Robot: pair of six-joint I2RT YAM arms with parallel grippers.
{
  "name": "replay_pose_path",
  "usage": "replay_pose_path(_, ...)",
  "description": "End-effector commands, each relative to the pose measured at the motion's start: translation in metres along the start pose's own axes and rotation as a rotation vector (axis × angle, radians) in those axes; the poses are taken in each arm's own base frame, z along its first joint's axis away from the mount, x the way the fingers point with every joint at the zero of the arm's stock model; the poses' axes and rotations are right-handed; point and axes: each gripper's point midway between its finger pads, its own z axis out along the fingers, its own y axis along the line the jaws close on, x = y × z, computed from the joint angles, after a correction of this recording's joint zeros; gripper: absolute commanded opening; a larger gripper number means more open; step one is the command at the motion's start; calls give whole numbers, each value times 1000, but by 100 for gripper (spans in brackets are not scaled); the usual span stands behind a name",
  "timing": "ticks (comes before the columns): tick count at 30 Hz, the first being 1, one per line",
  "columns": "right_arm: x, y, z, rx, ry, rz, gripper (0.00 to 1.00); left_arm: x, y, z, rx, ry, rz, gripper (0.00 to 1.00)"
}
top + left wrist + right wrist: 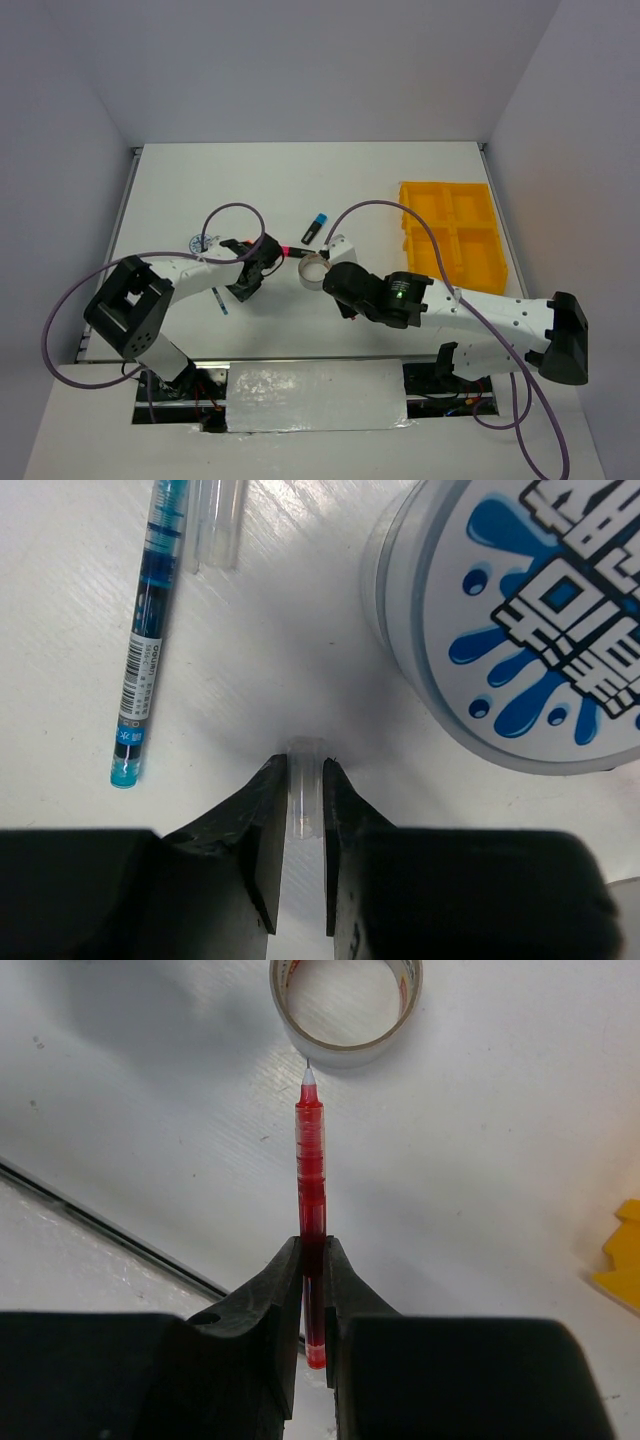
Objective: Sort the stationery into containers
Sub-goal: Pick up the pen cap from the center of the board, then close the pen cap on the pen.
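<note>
My left gripper (305,770) is shut on a small clear pen cap (304,805) just above the table; in the top view it (240,283) sits left of centre. A thin blue pen (150,630) lies to its left and a round tub with a blue-white lid to its right. My right gripper (312,1245) is shut on a thin red pen (311,1160), whose tip points at the silvery tape ring (345,1010). In the top view it (338,285) sits just beside that ring (313,268). The yellow tray (452,235) stands at the right.
A black marker with a blue cap (315,228) lies behind the ring. A pink-tipped marker (290,252) lies between the two grippers. A second clear cap (215,520) lies beside the blue pen. The tray's corner (625,1260) shows at the right of the right wrist view.
</note>
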Motion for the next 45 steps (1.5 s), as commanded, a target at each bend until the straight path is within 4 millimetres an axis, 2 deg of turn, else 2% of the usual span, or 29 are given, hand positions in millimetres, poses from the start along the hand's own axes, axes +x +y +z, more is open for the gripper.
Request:
replay_pose_path(1, -9, -1, 0, 1, -50, 9, 6, 14, 26, 9, -67, 46, 60, 9)
replay_pose_path(2, -9, -1, 0, -1, -51, 5, 6, 13, 25, 6, -54, 47, 63, 3)
replay_pose_path(4, -9, 0, 0, -6, -51, 4, 6, 9, 25, 1, -48, 39, 71, 1)
replay_pose_path(8, -8, 0, 2, -6, -53, 3, 6, 0, 17, -15, 17, 16, 83, 0)
replay_pose_path(12, -7, 8, 4, -59, -74, 16, 4, -8, 4, -43, 143, -29, 113, 0)
replay_pose_path(13, -9, 13, 2, -94, -88, 22, 3, -14, -1, -55, 198, -46, 99, 0)
replay_pose_path(14, -15, 29, 0, -174, -113, 39, 3, -16, -4, -62, 233, -57, 105, 0)
replay_pose_path(15, -9, 34, 3, -210, -112, 42, 2, -17, -7, -70, 276, -63, 110, 0)
replay_pose_path(16, -12, 41, -1, -257, -132, 52, 2, -23, -15, -86, 357, -72, 82, 0)
replay_pose_path(17, -20, 56, -5, -343, -166, 68, 2, -25, -18, -93, 396, -79, 79, 0)
replay_pose_path(18, -14, 60, -2, -371, -165, 69, 2, -27, -22, -102, 443, -87, 93, 0)
replay_pose_path(20, -25, 73, -7, -444, -220, 107, 2, -34, -31, -125, 558, -92, 67, 0)
replay_pose_path(21, -17, 79, -6, -483, -209, 105, 2, -37, -32, -132, 589, -97, 76, 0)
replay_pose_path(22, -26, 88, -10, -533, -248, 131, 2, -41, -34, -143, 633, -99, 66, 0)
replay_pose_path(23, -17, 93, -8, -568, -225, 127, 2, -43, -41, -154, 686, -107, 79, 0)
replay_pose_path(24, -27, 104, -14, -622, -271, 147, 2, -47, -46, -169, 750, -115, 76, 0)
replay_pose_path(25, -29, 109, -16, -651, -283, 154, 1, -47, -46, -173, 763, -115, 75, 0)
replay_pose_path(27, -24, 118, -16, -691, -286, 162, 0, -49, -55, -195, 874, -131, 79, 0)
replay_pose_path(28, -31, 123, -20, -716, -319, 176, 0, -47, -58, -199, 905, -131, 85, 0)
replay_pose_path(29, -28, 124, -19, -719, -317, 186, 0, -46, -63, -214, 976, -130, 85, 0)
replay_pose_path(31, -30, 124, -17, -711, -337, 205, 0, -44, -66, -222, 1020, -130, 87, 0)
replay_pose_path(32, -27, 123, -14, -706, -334, 213, 0, -42, -68, -233, 1063, -129, 85, 0)
replay_pose_path(36, -36, 121, -20, -717, -386, 257, 0, -38, -72, -250, 1132, -151, 93, 0)
replay_pose_path(41, -49, 103, -25, -642, -454, 317, 0, -26, -73, -256, 1158, -145, 102, 0)
replay_pose_path(45, -53, 91, -21, -552, -448, 317, 0, -24, -75, -257, 1148, -142, 109, 0)
